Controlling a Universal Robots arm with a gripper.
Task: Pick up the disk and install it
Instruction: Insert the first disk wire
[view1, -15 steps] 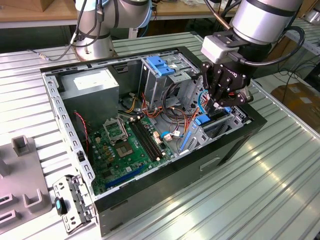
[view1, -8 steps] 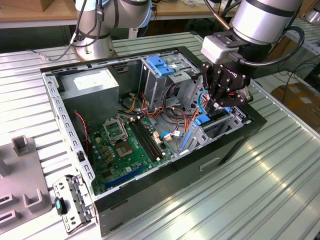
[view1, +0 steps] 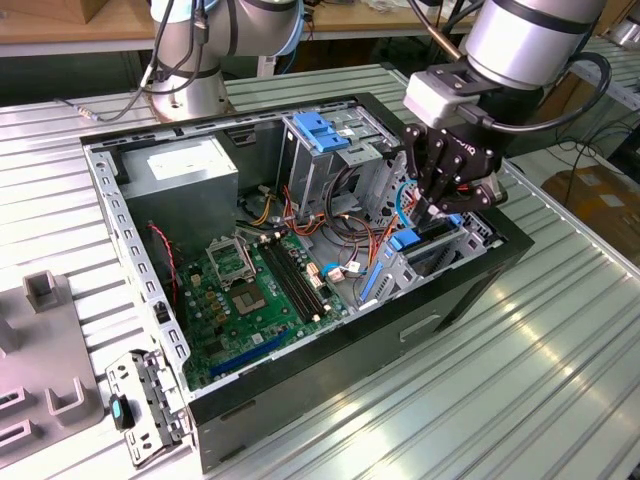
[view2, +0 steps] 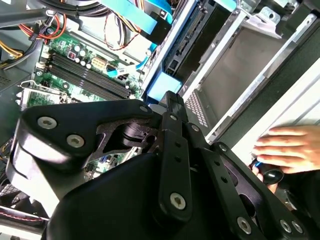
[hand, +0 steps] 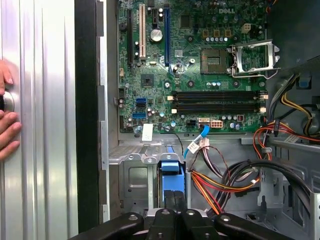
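The arm (view1: 530, 40) slanted in from 1 o'clock in the exterior view, wrist turned steeply down. Its gripper (view1: 440, 212) pointed into the bay (view1: 440, 255) at the 3 o'clock side of the case (view1: 330, 385). The claw was narrow, fingers (hand: 170, 207) almost together. The disk (hand: 170, 175) sat in that bay just past the fingertips, blue rail showing; contact could not be told. A hand (hand: 7, 117) lay on the table (view1: 540, 380) beside the case.

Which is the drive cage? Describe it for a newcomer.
Find the open computer case on the ribbed metal table. Against its far wall, to the exterior view's right of the grey power-supply box, stands a metal cage. Its light-blue plastic top sets it apart.
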